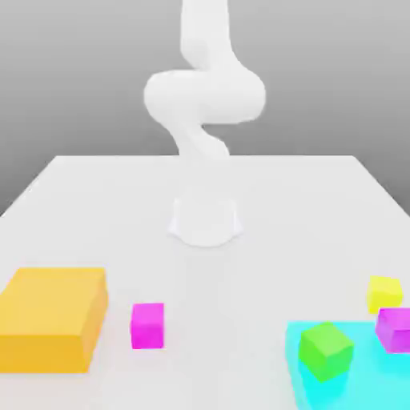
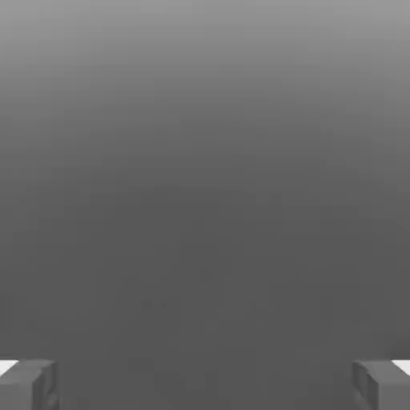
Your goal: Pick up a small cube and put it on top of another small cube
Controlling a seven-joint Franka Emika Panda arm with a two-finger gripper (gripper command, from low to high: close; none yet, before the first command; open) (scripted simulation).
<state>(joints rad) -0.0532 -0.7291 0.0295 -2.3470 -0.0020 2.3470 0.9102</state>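
Several small cubes lie near the table's front edge in the exterior view. A magenta cube (image 1: 147, 325) sits left of centre. At the exterior view's right are a yellow cube (image 1: 384, 293) and a purple cube (image 1: 394, 328), with the purple one at the edge of a flat cyan slab (image 1: 308, 384). A green cube (image 1: 326, 350) rests on that slab. In the hand view my gripper (image 2: 205, 386) is open, its two grey fingertips (image 2: 29, 384) wide apart with nothing between them, facing plain grey background. The white arm (image 1: 204, 96) rises from its base at the table's middle.
A large orange block (image 1: 52, 317) stands at the front on the exterior view's left, beside the magenta cube. The arm's round base (image 1: 206, 220) sits mid-table. The white table (image 1: 96, 208) stretches bare behind the objects.
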